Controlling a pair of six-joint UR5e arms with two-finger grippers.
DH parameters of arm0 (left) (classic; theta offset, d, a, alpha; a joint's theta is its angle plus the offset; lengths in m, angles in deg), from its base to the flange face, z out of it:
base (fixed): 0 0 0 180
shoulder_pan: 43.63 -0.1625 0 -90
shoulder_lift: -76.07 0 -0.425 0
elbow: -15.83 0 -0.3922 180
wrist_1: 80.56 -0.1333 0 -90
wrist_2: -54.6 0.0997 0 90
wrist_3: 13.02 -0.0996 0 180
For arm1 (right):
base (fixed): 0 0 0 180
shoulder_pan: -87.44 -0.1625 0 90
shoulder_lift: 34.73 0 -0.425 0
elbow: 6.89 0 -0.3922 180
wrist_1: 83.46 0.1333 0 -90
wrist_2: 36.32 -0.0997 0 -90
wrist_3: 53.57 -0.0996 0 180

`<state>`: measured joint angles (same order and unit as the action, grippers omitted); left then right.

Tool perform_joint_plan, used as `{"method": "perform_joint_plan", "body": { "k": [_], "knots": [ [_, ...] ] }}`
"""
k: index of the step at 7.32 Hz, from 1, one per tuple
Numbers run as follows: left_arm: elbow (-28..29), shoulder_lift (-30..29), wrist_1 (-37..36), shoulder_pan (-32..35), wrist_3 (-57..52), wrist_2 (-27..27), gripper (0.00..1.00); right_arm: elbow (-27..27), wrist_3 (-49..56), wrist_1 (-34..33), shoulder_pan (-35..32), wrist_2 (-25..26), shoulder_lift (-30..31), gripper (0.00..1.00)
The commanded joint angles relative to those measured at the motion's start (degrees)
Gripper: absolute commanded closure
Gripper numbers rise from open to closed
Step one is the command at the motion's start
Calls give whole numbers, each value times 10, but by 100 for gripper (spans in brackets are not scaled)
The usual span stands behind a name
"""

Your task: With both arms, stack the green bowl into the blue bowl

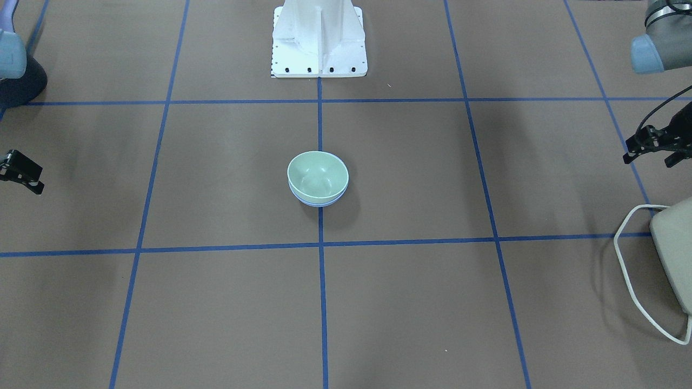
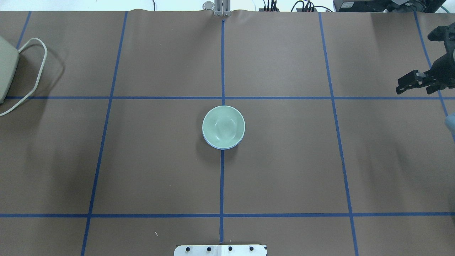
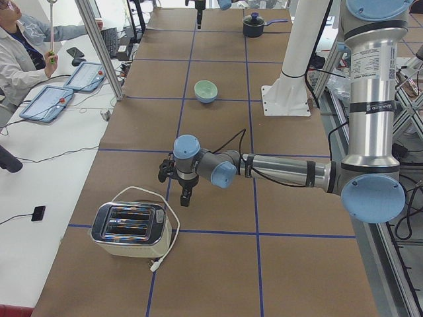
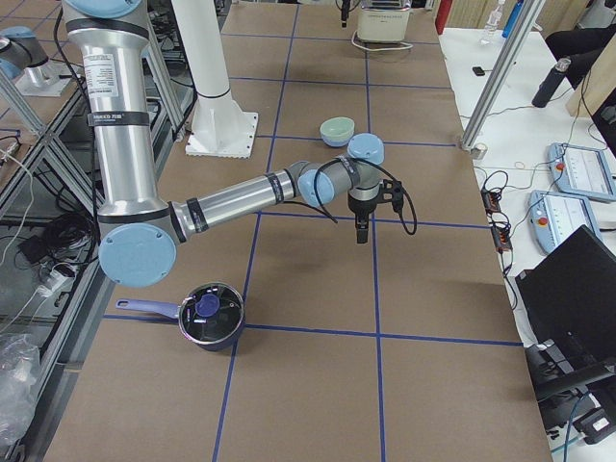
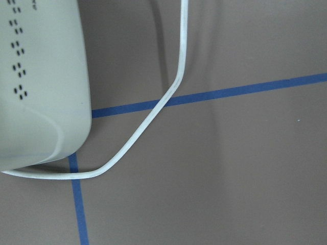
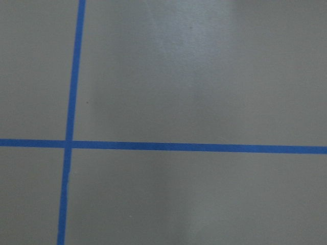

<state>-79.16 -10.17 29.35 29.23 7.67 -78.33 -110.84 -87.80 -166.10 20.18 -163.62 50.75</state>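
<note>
The green bowl (image 1: 318,174) sits nested inside the blue bowl (image 1: 319,203) at the table's middle, on the centre tape line. Only a thin blue rim shows beneath it, as in the overhead view, where the green bowl (image 2: 223,126) covers most of the blue bowl (image 2: 222,147). My left gripper (image 1: 627,156) hangs above the table at its left end, near the toaster, far from the bowls. My right gripper (image 2: 400,89) hangs at the opposite end. Both are open and empty, with the fingers wide apart. Neither wrist view shows a bowl or any fingers.
A cream toaster (image 3: 129,228) with a white cord (image 5: 153,117) stands at the left end, just past my left gripper (image 3: 185,198). A dark lidded pot (image 4: 210,316) stands at the right end. The white pedestal (image 1: 319,38) is behind the bowls. An operator sits beside the table (image 3: 20,46).
</note>
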Motion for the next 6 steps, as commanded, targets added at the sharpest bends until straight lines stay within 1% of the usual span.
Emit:
{"method": "perform_joint_plan", "body": {
  "k": [1, 2, 3, 4, 5, 6],
  "knots": [
    [30, 0, 1, 25, -1, -49, 2, 0, 42, -29, -19, -2, 16, 0],
    [29, -1, 0, 25, -1, -49, 2, 1, 43, -39, -29, -18, 19, 0],
    [30, -1, 1, 26, -1, -48, 2, 15, 48, -60, -53, -50, 19, 0],
    [30, -1, 0, 28, -1, -45, 2, 30, 93, -67, -85, -58, 19, 0],
    [31, -1, 1, 28, -1, -44, 2, 64, 181, -84, -125, -59, 14, 0],
    [31, -1, 1, 28, -1, -44, 2, 100, 234, -88, -159, -61, 14, 0]
  ]
}}
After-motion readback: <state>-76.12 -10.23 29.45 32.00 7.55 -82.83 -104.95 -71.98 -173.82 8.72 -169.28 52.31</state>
